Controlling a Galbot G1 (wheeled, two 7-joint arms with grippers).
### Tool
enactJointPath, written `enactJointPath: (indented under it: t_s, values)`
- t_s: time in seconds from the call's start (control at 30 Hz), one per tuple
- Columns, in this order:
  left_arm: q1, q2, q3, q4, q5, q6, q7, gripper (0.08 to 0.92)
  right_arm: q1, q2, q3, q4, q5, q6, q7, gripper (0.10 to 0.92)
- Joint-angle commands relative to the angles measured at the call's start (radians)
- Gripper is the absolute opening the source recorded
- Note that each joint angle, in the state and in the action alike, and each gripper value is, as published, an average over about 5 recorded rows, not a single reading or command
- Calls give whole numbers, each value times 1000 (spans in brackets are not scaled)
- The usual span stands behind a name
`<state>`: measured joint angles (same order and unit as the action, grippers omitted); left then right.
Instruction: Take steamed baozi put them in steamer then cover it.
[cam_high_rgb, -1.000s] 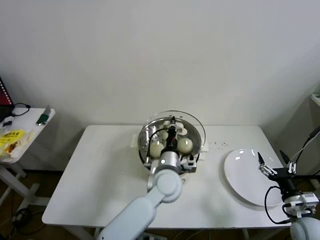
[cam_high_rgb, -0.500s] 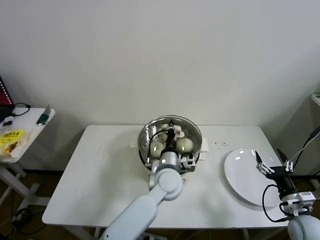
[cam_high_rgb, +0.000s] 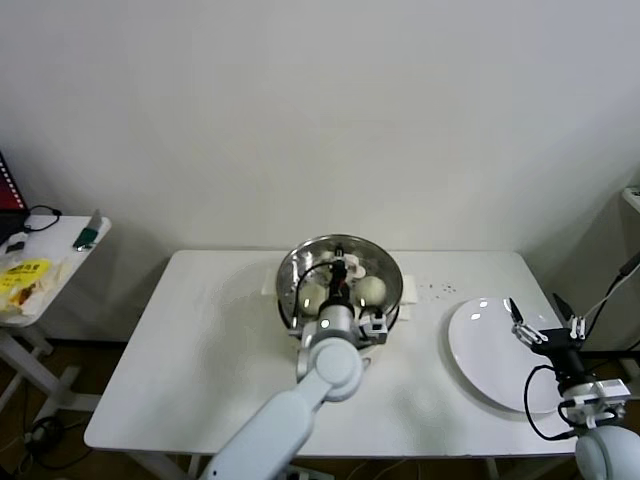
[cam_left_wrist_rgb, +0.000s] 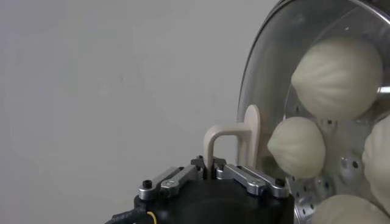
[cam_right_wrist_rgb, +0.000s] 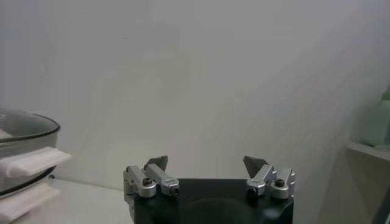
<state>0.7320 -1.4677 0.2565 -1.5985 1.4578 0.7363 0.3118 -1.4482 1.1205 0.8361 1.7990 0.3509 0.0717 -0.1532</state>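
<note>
Lowered since 1 s ago: lid (cam_high_rgb: 340, 262) was tilted up over the steamer (cam_high_rgb: 340, 275), now sits nearly flat on its rim; right arm has barely shifted.

L gripper (cam_high_rgb: 341, 277) fingers are pinched together on the lid's white handle (cam_left_wrist_rgb: 234, 139); in the left wrist view the 2 finger links meet at the handle's foot. Handle rises from the glass, w/ the lid's metal rim curving past it. Through the glass, 4 buns (cam_left_wrist_rgb: 339, 68) lie on the perforated steel floor, packed close, some touching. In the head view only about 2 buns (cam_high_rgb: 371, 289) show clearly, at 4 and 8 o'clock of the handle.

Steamer stands at table (cam_high_rgb: 200, 350) centre-rear, white base handle (cam_high_rgb: 409, 290) sticking out at its 3 o'clock. L arm reaches up from 6 o'clock, wrist just over the steamer's near rim.

R gripper (cam_high_rgb: 545, 322) fingers are spread wide apart, holding nothing, at 3 o'clock of the steamer, well apart from it, over the far-right edge of the white plate (cam_high_rgb: 480, 350). Plate lies flat near the table's right end. Side table (cam_high_rgb: 40, 285) w/ clutter stands at 9 o'clock, off the main table.
</note>
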Motion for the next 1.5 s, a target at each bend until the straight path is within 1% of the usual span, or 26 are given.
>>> enactJointPath:
  t_s: [0.03,0.23,0.47,0.53,0.63,0.77,1.03,1.2,1.27,1.33,1.5]
  values:
    - [1,-3,-1,8,-8,49,-8,151,2,0,1,0,-1,0,0,823]
    - [5,-2,-1,16,-12,49,-15,151,2,-2,5,1,1,0,0,823]
    - [7,3,-6,3,-38,49,-4,151,4,-5,7,0,2,-6,0,823]
    - [6,12,-6,-13,-52,49,-3,167,4,-6,7,3,3,-22,3,823]
    - [8,40,-7,-61,-76,49,-3,234,5,-7,7,9,6,-62,14,823]
    - [30,86,-18,-147,-102,49,-1,346,9,-12,6,13,18,-111,25,823]
    - [119,145,-35,-326,-160,49,0,580,33,-18,-2,10,24,-167,29,823]
    - [192,199,-47,-434,-231,49,-13,727,48,-27,-13,6,25,-195,41,823]
    - [226,218,-67,-469,-281,49,-39,773,54,-28,-19,4,21,-198,43,823]
    - [261,230,-121,-498,-353,39,-83,808,57,-29,-23,5,22,-197,42,823]
    - [366,289,-324,-579,-651,-68,-238,822,53,-32,-29,10,18,-191,32,823]
